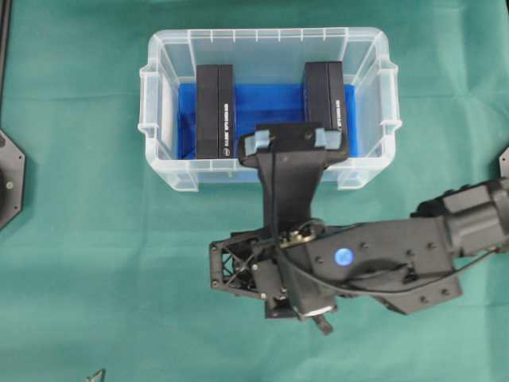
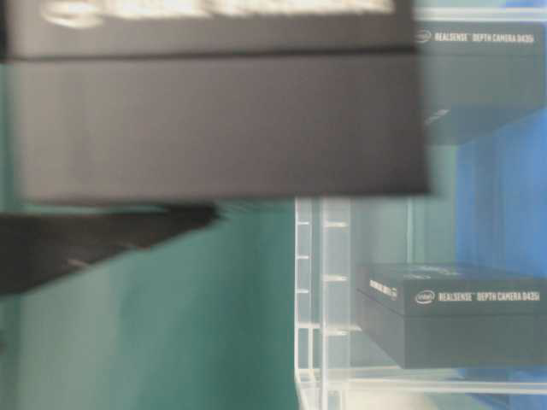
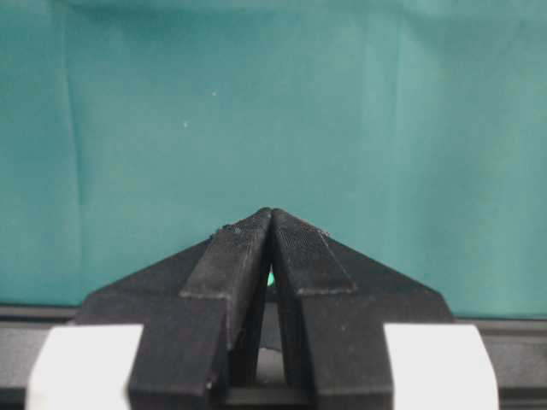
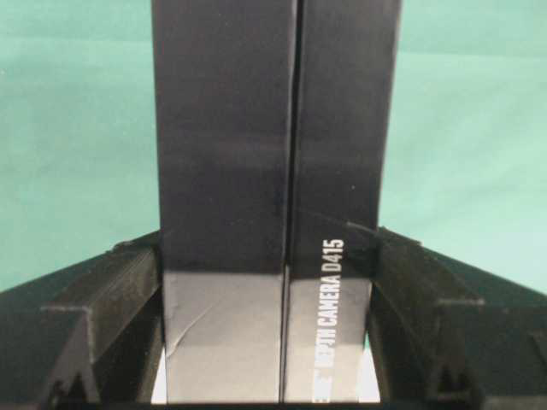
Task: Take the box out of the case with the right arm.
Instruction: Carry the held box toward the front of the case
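Your right gripper [image 4: 267,342] has its fingers [image 4: 111,299] clamped on a black box [image 4: 273,171], held over the green cloth [image 1: 79,278], outside the case [image 1: 159,171]. 2 more boxes [image 1: 215,111] sit in the case on the blue liner. Left gripper [image 3: 272,224] fingers pinched together, holding nothing.

Where things sit around my right jaws

A long black cardboard box [image 4: 222,171] stands between the fingers of my right gripper [image 4: 269,239], with the green table cloth [image 1: 79,278] behind it. Farther back on the cloth is the clear rectangular plastic case [image 1: 270,40]. Inside it, a second black box [image 1: 215,111] lies to the left and a third black box [image 1: 324,91] to the right, well apart. My right arm [image 1: 382,263] reaches in from the right, on the case's near side.
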Robot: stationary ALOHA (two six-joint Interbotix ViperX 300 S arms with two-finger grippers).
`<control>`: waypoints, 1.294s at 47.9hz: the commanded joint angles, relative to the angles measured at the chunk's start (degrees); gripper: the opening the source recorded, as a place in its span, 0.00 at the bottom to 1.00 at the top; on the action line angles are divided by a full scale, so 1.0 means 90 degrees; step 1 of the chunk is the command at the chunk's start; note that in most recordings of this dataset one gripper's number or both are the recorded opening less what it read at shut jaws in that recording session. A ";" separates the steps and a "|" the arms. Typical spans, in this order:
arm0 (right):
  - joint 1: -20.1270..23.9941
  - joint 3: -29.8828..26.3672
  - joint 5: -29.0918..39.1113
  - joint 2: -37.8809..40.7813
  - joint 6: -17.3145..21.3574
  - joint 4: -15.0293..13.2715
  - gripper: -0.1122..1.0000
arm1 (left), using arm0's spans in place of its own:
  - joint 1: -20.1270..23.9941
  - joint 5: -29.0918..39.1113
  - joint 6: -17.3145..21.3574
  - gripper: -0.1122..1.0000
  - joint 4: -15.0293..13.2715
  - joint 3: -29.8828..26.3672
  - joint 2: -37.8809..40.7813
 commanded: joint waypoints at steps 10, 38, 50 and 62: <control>-0.0039 0.1113 -0.1396 -0.0195 0.0088 0.0186 0.69 | 0.0020 -0.0020 0.0000 0.10 0.0020 -0.0166 0.0029; -0.0059 0.2354 -0.2852 -0.0039 0.0439 0.0244 0.69 | 0.0020 -0.0020 0.0010 0.10 0.0020 -0.0156 0.0068; -0.0068 0.2354 -0.3076 -0.0039 0.0420 0.0244 0.69 | 0.0020 -0.0029 0.0010 0.10 0.0020 -0.0156 0.0059; -0.0068 0.2373 -0.3262 -0.0039 0.0439 0.0254 0.69 | 0.0020 -0.0020 0.0010 0.10 0.0020 -0.0156 0.0059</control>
